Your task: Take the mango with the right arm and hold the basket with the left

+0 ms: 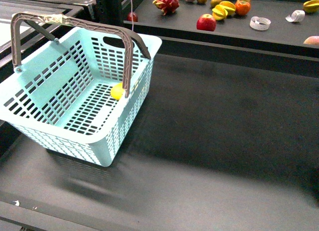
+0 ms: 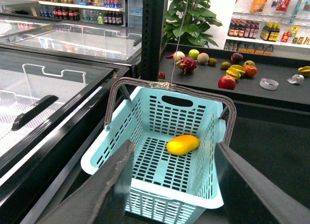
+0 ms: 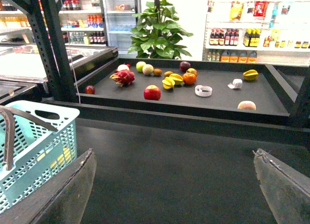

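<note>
The mango [image 2: 183, 144] lies on the slotted floor of the basket [image 2: 145, 118], toward its far wall, touching nothing but the floor; in the front view only a small yellow part of it [image 1: 117, 92] shows behind one handle. The basket [image 1: 50, 81] stands on the dark table [image 1: 214, 141], at the robot's left side, with both grey-brown hoop handles [image 1: 130, 51] raised upright over it. The left gripper [image 2: 169, 185] is held level, high above the table and well back from the basket, its two fingers [image 2: 109, 190] spread wide and closed on nothing; the rim shows between them, though they do not touch it. The right gripper [image 3: 174, 185] is likewise spread open and empty above bare table, with the basket [image 3: 43, 137] off to one side of it. Beyond the table a raised dark shelf [image 1: 279, 34] carries loose fruit: a red apple [image 1: 206, 22], a pink dragon fruit [image 1: 168, 3], a ridged yellow star fruit [image 1: 223, 10], an orange [image 1: 242, 7] and a few others.
</note>
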### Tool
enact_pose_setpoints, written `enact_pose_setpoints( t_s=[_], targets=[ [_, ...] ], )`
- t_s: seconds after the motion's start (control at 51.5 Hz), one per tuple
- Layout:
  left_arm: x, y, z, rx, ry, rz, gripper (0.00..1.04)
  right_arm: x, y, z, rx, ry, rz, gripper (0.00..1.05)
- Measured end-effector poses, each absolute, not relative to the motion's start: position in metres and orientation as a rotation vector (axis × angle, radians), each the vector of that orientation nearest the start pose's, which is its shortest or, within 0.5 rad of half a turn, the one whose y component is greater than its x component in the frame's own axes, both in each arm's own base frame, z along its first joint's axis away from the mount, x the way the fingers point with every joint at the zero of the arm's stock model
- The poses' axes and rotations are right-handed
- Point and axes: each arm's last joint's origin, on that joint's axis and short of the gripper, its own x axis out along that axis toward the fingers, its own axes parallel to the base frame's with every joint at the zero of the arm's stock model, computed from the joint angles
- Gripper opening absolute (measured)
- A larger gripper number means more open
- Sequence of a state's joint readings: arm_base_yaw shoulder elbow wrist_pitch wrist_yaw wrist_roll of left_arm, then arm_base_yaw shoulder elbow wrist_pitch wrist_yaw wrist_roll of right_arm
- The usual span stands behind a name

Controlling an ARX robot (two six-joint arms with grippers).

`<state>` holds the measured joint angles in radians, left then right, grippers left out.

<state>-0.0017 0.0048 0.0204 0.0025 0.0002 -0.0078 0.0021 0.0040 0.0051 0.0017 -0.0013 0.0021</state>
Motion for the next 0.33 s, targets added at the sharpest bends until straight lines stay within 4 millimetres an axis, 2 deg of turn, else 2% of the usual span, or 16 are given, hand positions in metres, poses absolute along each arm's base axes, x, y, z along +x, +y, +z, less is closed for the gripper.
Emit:
enact_pose_setpoints(
  t_s=[0.097, 0.194, 0.33],
  targets=[
    [0.0967, -0.0002, 0.1703, -0.008, -0.018, -0.002, 0.83, 0.0976, 0.0002, 0.1651, 0.002, -0.003, 0.003, 0.97],
    [0.0967, -0.0002, 0.1703, -0.007, -0.018, -0.002, 1.0, 0.0976, 0.0002, 0.1651, 0.002, -0.003, 0.003, 0.97],
    [0.0967, -0.0002, 0.1703, -0.007, -0.018, -0.002, 0.99, 0.0976, 0.0002, 0.1651, 0.002, -0.003, 0.003, 0.97]
  ],
)
